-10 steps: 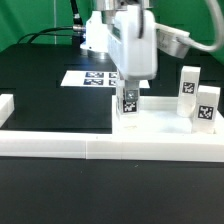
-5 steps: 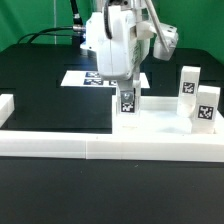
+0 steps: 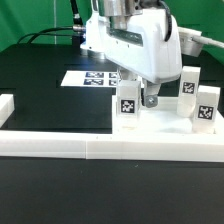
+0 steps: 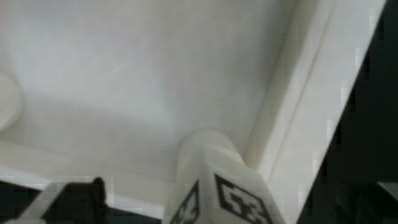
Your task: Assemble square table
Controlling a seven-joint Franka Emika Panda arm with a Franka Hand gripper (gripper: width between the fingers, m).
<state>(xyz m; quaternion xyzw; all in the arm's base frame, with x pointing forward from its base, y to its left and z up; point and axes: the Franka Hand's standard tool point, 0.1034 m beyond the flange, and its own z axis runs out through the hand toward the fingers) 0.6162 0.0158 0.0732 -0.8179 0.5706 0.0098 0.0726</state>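
On slab (image 3: 165,125): white leg block (image 3: 128,102) upright, tag facing out | end effector (image 3: 150,99) spread, beside it

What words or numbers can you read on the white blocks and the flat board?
No words or numbers to read anywhere.
Near leg block: black-and-white tag pattern only, no letters.
Two leg blocks on the exterior view's right: the same kind of tags.
Marker board: tag patterns only, too small to make out.
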